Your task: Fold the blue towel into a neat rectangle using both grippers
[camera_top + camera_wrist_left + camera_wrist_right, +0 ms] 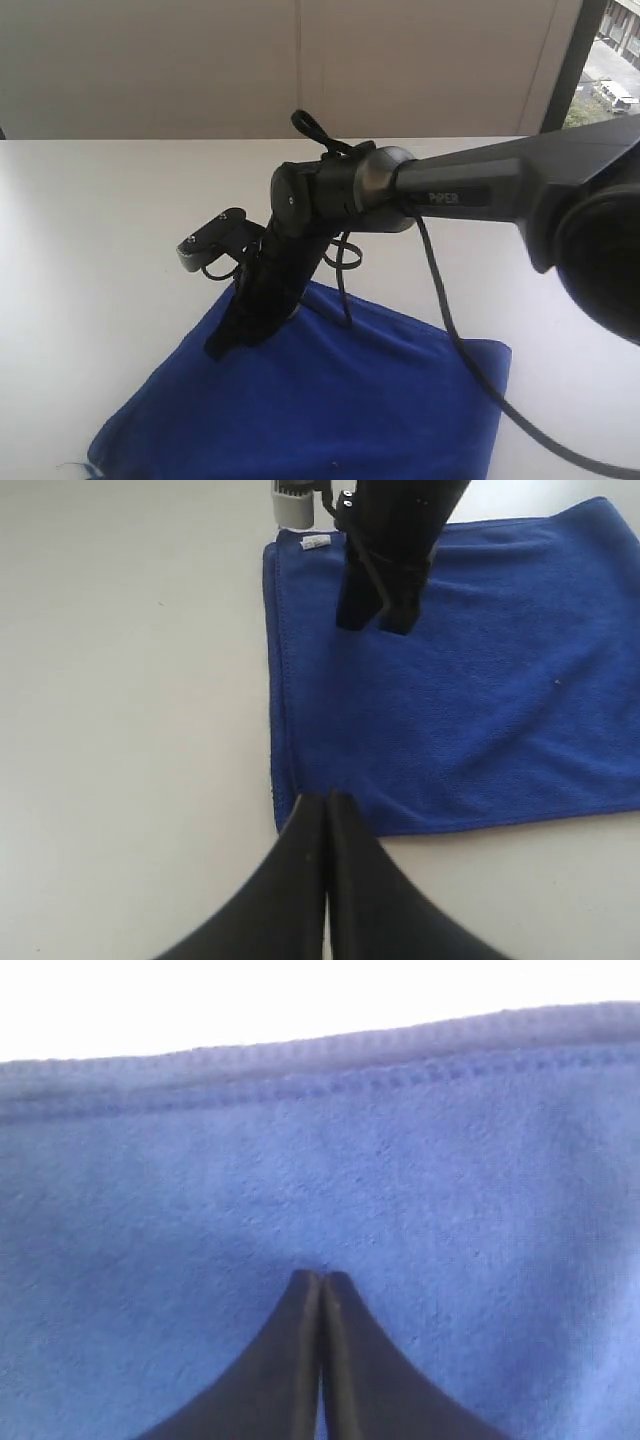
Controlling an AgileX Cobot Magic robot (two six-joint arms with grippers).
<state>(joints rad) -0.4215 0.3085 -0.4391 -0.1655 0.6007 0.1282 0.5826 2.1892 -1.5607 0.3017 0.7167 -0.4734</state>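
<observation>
blue towel (350,400) lies flat on white counter (90,250). exterior: right claw (222,342) points down at its far edge, arm reaching in from the right; grey tube (445,197) reads "piper". left wrist: left claw (326,805) pressed together, empty, over a towel edge near one corner; small white tag (316,542) at the next corner, print unreadable. right wrist: right claw pressed together above the pile, pinching nothing. soft, light, limp, fuzzy; i judge corners along the hemmed edge the best hold.
</observation>
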